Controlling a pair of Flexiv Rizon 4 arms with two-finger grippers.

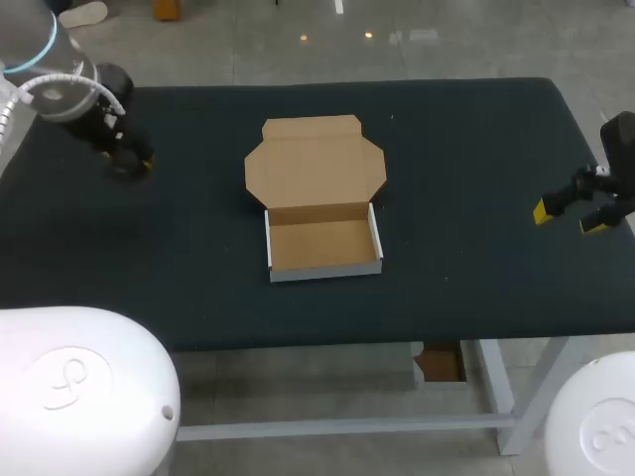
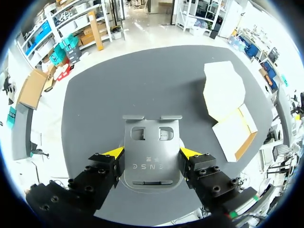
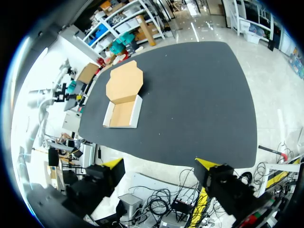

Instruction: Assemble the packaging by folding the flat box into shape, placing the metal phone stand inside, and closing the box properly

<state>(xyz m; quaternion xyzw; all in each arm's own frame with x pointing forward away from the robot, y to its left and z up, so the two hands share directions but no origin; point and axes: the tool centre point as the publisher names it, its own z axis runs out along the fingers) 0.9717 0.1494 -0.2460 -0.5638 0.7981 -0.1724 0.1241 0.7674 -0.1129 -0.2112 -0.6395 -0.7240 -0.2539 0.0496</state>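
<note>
While the box [image 1: 322, 243] sits in the middle of the table [image 1: 476, 149], folded into a tray with its lid lying open, the left gripper [image 2: 152, 153] clamps the phone stand [image 2: 151, 167] at the table's left side. The right gripper [image 1: 568, 218] hangs at the right edge, fingers apart, holding nothing.

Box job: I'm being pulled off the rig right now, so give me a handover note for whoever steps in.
Hands: the left hand is raised at the left of the table, gripping the metal phone stand. The right hand is open and empty at the table's right edge, far from the box.
Things: the box sits mid-table, its tray empty, its lid lying open and flat behind it.
Done: box folded into shape.
Left: put the stand in the tray, close the lid.
</note>
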